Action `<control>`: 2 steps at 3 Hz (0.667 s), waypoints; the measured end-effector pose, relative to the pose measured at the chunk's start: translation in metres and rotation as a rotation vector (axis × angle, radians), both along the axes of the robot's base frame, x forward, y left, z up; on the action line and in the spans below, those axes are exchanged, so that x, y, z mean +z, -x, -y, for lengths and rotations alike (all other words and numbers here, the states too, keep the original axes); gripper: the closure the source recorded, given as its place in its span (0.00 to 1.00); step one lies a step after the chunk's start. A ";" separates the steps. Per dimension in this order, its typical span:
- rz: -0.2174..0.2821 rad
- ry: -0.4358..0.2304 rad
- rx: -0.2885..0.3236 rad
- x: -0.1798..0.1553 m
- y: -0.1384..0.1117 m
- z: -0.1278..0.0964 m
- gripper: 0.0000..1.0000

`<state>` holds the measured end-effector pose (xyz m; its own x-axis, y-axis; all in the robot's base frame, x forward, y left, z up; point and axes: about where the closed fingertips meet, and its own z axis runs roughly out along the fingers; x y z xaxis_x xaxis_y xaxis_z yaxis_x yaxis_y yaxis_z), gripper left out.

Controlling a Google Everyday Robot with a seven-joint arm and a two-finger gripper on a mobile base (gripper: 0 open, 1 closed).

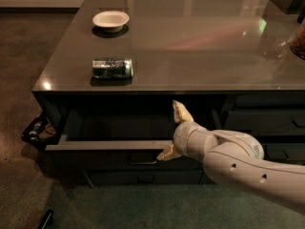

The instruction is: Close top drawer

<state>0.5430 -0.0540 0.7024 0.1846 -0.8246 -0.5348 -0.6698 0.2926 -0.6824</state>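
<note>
The top drawer is pulled out from under the grey countertop, its pale front edge running left to right and its dark inside in shadow. A small dark pull handle shows on its front below the edge. My gripper is at the right end of the drawer's front edge. Its two yellowish fingers are spread apart: one finger points up inside the drawer opening, the other lies low at the drawer front. It holds nothing. My white arm comes in from the lower right.
On the countertop lie a green can on its side and a white bowl. Narrower dark drawers stand to the right. A bin with clutter sits on the floor at the left.
</note>
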 end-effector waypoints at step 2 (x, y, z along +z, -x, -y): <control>-0.084 0.010 -0.009 -0.013 0.001 -0.004 0.00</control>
